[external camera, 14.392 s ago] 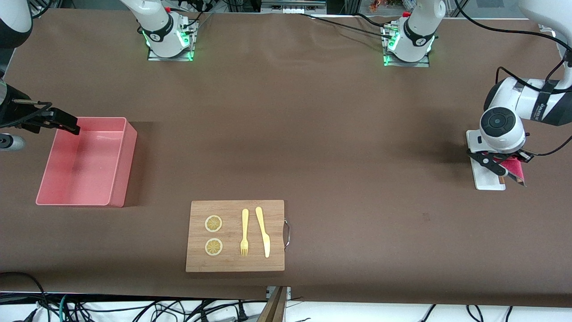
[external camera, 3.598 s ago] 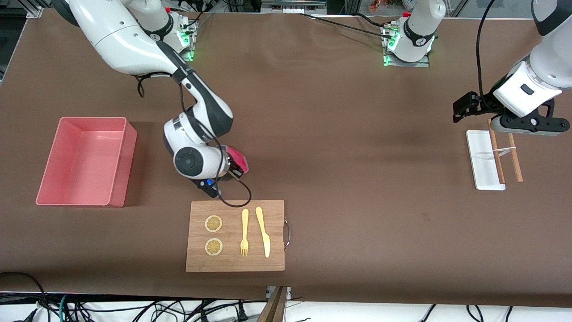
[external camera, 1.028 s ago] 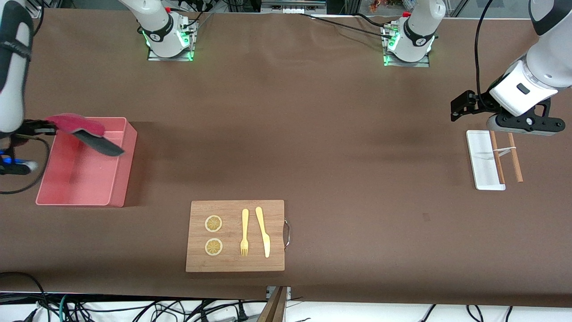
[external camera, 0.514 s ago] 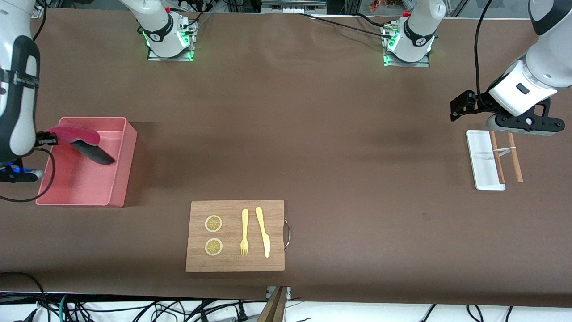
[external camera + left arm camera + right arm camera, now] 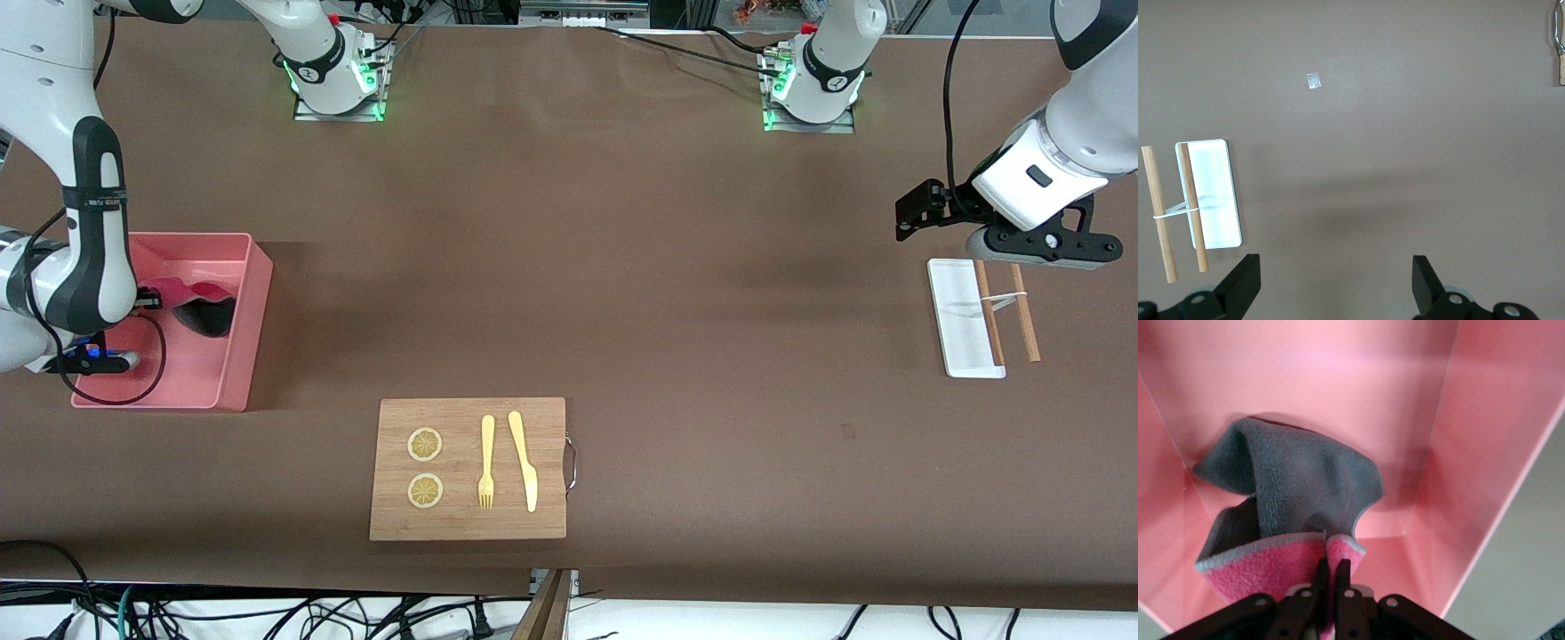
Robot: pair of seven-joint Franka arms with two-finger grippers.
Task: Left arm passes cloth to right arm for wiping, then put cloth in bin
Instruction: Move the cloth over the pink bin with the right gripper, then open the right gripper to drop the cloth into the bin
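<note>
From the front, the right arm (image 5: 84,222) is dipped into the pink bin (image 5: 240,338) near the counter edge at the right arm's end, and the cloth (image 5: 197,305) hangs inside it, pink and dark grey. The left arm (image 5: 1058,169) just waits over the white tray (image 5: 956,320) at the other end of the counter, two wooden sticks (image 5: 1022,311) running along one side of the tray.

Left wrist view: the left end effector (image 5: 1335,287) has its fingers wide apart, nothing between them, bare counter (image 5: 1405,133) below.

Right wrist view: the right end effector (image 5: 1327,577) is clamped tight on the cloth's pink hem, grey side draping down against the bin's floor.
</note>
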